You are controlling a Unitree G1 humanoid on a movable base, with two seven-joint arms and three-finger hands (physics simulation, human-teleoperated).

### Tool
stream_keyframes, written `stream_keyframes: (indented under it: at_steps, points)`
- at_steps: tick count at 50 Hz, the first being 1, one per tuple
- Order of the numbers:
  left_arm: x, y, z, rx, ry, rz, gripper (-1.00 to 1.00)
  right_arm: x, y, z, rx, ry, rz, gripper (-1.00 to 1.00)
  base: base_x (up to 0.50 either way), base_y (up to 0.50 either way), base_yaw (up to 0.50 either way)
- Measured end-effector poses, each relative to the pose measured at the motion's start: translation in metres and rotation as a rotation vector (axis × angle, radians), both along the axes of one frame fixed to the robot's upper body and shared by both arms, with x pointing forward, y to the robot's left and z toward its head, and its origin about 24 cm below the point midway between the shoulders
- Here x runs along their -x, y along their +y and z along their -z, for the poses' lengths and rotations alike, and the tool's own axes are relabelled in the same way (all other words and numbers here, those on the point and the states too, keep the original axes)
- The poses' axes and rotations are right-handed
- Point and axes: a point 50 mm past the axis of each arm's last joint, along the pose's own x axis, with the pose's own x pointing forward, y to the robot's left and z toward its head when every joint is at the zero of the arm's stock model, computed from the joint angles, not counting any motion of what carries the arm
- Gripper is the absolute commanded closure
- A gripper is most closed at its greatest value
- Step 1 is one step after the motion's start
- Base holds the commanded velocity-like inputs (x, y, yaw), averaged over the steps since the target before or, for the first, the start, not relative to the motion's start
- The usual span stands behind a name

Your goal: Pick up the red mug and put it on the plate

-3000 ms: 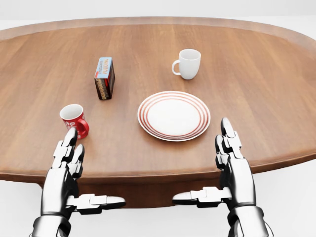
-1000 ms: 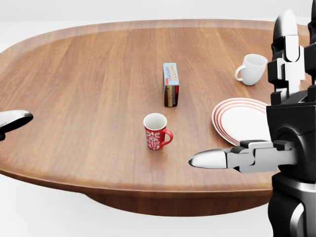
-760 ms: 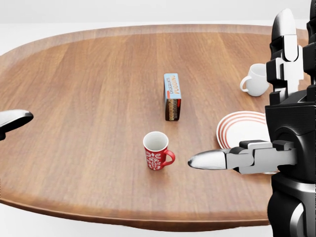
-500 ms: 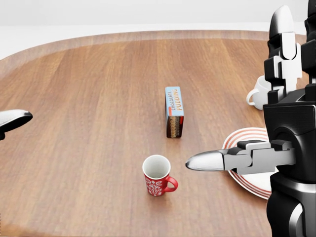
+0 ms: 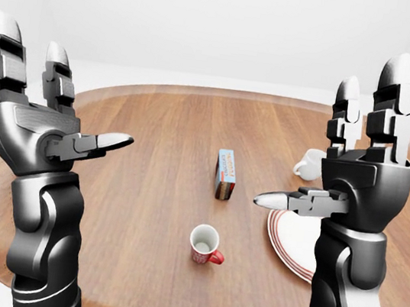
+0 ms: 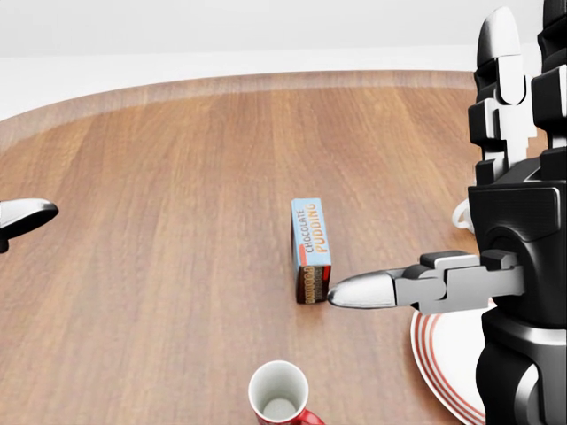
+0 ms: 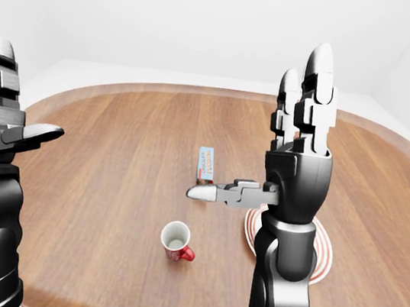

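The red mug (image 5: 205, 245) with a white pattern stands upright on the wooden table (image 5: 145, 191), its handle to the right. In the head view it is cut off by the bottom edge (image 6: 278, 402). The white plate with red rings (image 5: 290, 242) lies to the mug's right, partly hidden behind my right arm. My left hand (image 5: 62, 78) is raised at the left, open and empty. My right hand (image 5: 331, 134) is raised at the right, open and empty, with its thumb pointing left. Both hands are well above the mug.
A chocolate pudding box (image 6: 310, 251) stands on its edge above the red mug in the head view. A white mug (image 5: 310, 163) stands above the plate, mostly hidden behind my right hand. The table is a large oval with a rim.
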Motion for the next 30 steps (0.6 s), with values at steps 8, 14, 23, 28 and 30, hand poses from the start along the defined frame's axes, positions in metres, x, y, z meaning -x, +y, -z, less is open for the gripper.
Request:
stream_keyframes:
  at_steps: [8, 14, 23, 28, 30]
  points:
    - [0.000, 0.000, 0.001, -0.003, 0.005, -0.002, -0.95, -0.001, 0.001, 0.001, 0.009, 0.005, 0.008, -1.00, 0.00, 0.00, 0.00]
    - [0.000, 0.001, 0.002, -0.005, 0.008, -0.004, -0.94, -0.001, 0.001, 0.003, 0.018, 0.017, 0.017, -1.00, 0.00, 0.00, 0.00]
    - [0.000, 0.000, 0.003, -0.009, 0.014, -0.004, -0.95, 0.004, 0.002, 0.008, 0.034, 0.032, 0.025, -1.00, 0.00, 0.00, 0.00]
    - [0.000, -0.001, 0.004, -0.011, 0.017, -0.004, -0.95, 0.010, 0.004, 0.010, 0.042, 0.034, 0.020, -1.00, 0.00, 0.00, 0.00]
    - [0.000, -0.001, 0.004, -0.012, 0.018, -0.003, -0.94, 0.011, 0.005, 0.011, 0.044, 0.037, 0.016, -1.00, 0.00, 0.00, 0.00]
